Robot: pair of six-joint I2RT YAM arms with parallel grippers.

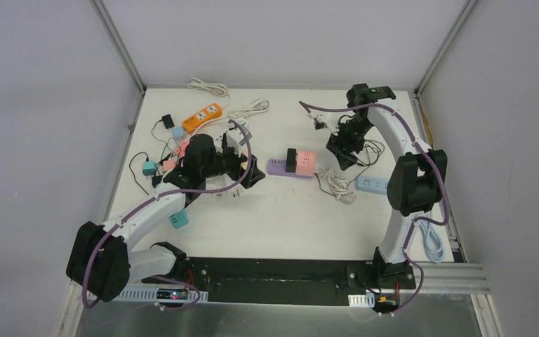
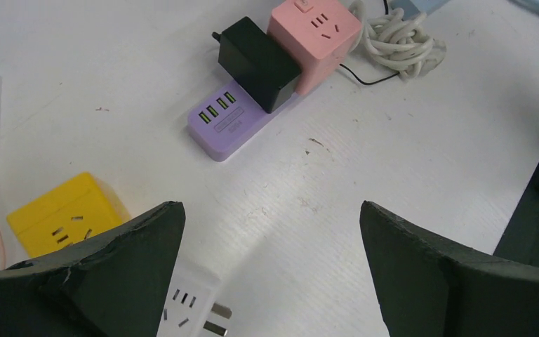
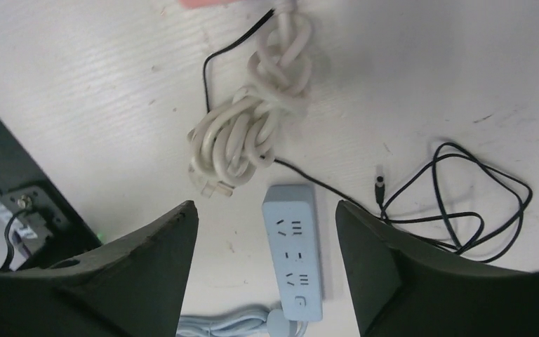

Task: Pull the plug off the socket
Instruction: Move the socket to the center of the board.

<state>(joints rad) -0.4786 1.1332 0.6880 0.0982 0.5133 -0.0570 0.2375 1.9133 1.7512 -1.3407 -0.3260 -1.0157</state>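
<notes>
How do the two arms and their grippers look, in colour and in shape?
Both the left arm and right arm have white links, black joint housings and a purple cable alongside. The left gripper and right gripper have matte black, wedge-shaped fingers with rough edges.

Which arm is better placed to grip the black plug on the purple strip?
Probably left. The left gripper, open, faces the black plug on the purple strip; the right gripper hangs open over the light blue strip, the plug outside its view.
</notes>
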